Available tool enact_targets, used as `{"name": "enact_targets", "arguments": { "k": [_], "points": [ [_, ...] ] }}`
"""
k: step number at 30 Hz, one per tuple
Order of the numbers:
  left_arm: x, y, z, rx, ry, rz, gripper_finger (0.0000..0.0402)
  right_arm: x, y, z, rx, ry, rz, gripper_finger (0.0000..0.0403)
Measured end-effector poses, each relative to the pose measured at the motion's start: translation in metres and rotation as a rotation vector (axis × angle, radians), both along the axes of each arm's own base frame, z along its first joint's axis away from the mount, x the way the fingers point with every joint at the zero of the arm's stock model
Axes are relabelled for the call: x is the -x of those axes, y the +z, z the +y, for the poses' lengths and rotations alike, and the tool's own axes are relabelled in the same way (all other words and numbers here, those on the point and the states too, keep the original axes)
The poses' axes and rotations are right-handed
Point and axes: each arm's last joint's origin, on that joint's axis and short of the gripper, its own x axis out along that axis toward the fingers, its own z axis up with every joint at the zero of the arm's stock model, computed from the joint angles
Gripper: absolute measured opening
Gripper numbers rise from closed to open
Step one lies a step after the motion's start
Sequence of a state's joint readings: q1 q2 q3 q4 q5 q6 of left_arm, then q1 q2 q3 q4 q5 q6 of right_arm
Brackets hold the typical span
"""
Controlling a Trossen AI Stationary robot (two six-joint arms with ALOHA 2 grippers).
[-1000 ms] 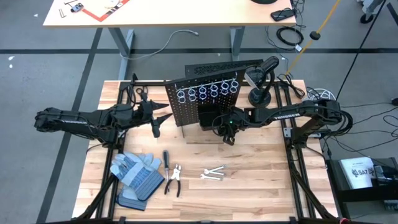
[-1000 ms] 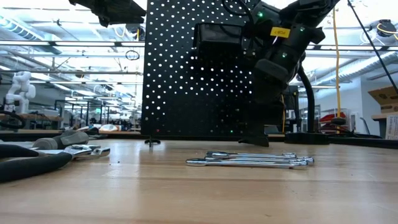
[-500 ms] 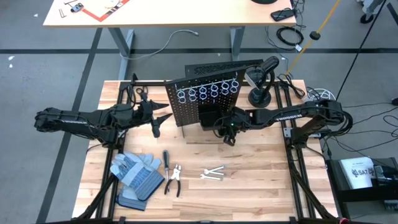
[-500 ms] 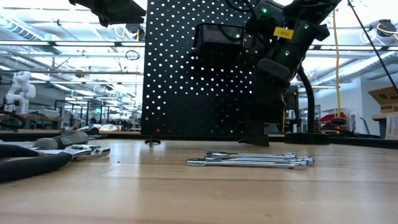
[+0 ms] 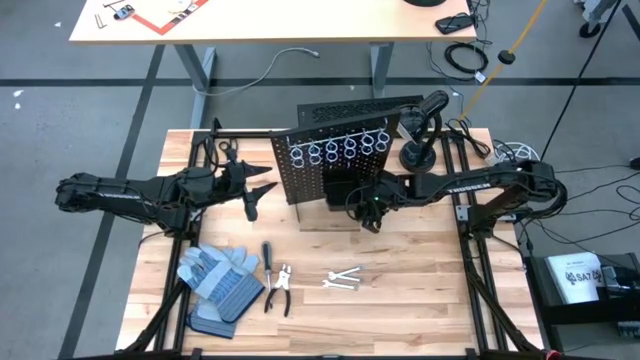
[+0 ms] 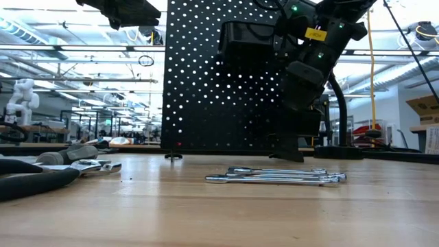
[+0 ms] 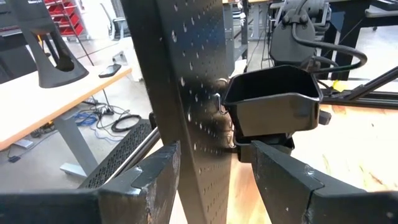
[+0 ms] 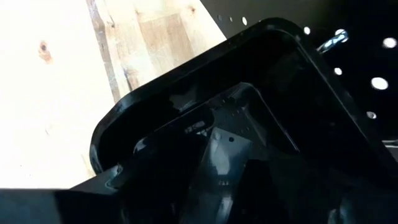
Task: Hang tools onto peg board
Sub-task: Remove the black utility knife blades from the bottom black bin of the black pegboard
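Grey floor surrounds a wooden table (image 5: 420,300) in the high view, with a lighter desk along the top edge. At centre stands the peg board (image 5: 305,180), its silver rings (image 5: 340,150) in a row near its top. The left gripper (image 5: 256,190) sits at the board's left edge; the right gripper (image 5: 372,212) hangs just right of centre, beside and lower than a black bin (image 5: 340,193) on the board's face. In the lower middle lie gloves (image 5: 220,280), a screwdriver (image 5: 267,256), pliers (image 5: 281,288) and wrenches (image 5: 342,279), all well apart from both grippers. White lettering runs along the right arm, too small to read. In the low view, the board fills the upper centre, the wrenches (image 6: 274,177) lie flat in front of it, and the right arm carries a small yellow label (image 6: 315,33) that cannot be read. In the left wrist view, two dark fingers (image 7: 283,177) stand on either side of the board's edge with gaps showing, partly open and gripping nothing clearly; the bin (image 7: 273,102) shows beyond. In the right wrist view, the camera looks down into the bin (image 8: 261,74); whether those fingers are spread, or carry anything, I cannot tell. The step seems to be dropping a small piece into the bin: it should be released standing steady, then the gripper drawn away without nudging the board.
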State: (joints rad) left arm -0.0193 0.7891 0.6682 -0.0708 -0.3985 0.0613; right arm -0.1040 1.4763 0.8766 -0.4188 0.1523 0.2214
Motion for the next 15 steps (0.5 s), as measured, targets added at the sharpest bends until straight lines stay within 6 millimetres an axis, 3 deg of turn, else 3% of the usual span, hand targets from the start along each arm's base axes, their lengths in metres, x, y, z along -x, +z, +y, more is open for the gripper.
{"name": "enact_targets", "arguments": {
  "k": [15],
  "points": [
    [0.000,0.000,0.000,0.000,0.000,0.000,0.0206,-0.004,-0.014,-0.009,-0.077,0.005,0.051,0.0256]
  ]
}}
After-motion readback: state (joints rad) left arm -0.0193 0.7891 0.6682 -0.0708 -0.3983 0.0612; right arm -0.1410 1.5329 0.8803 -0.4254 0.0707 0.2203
